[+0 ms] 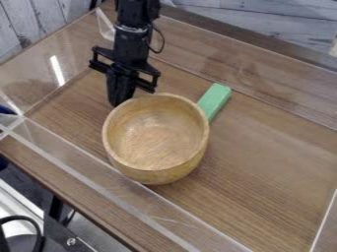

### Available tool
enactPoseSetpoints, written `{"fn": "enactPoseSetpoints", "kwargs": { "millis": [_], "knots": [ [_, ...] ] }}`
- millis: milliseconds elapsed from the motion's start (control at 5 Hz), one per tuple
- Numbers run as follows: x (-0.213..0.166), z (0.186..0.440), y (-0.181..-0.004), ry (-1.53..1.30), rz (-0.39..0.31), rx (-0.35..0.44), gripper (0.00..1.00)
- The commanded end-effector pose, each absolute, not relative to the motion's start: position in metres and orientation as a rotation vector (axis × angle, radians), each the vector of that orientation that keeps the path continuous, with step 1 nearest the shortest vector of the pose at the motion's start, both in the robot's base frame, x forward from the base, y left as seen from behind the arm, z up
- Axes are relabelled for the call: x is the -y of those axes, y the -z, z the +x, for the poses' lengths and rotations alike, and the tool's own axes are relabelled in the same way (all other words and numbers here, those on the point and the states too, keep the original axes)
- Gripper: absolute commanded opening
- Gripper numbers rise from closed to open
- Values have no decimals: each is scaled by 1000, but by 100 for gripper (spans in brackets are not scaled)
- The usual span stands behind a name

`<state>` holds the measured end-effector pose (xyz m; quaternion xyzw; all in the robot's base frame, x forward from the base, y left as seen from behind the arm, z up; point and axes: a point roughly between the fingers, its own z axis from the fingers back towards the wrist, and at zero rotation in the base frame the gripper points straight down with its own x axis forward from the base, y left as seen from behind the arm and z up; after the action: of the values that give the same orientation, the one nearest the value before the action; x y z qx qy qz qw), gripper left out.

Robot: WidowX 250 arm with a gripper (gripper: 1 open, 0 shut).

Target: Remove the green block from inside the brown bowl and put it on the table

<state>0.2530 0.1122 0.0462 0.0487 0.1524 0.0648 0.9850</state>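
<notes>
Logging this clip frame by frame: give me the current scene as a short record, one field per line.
bowl: brown bowl, upright, nothing visible inside
block: green block, on the table, outside the bowl, beyond its rim
pincer: shut, at the bowl's far rim; contact unclear
task state: block already out and on the table
</notes>
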Motion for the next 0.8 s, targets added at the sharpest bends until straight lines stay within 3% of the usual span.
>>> {"fn": "enactPoseSetpoints", "kwargs": {
  "millis": [0, 200, 600],
  "knots": [
    [-112, 256, -55, -139, 99, -296, 100],
    [-109, 254, -62, -139, 82, -319, 100],
    [-98, 254, -85, -111, 21, -228, 100]
  ]
}}
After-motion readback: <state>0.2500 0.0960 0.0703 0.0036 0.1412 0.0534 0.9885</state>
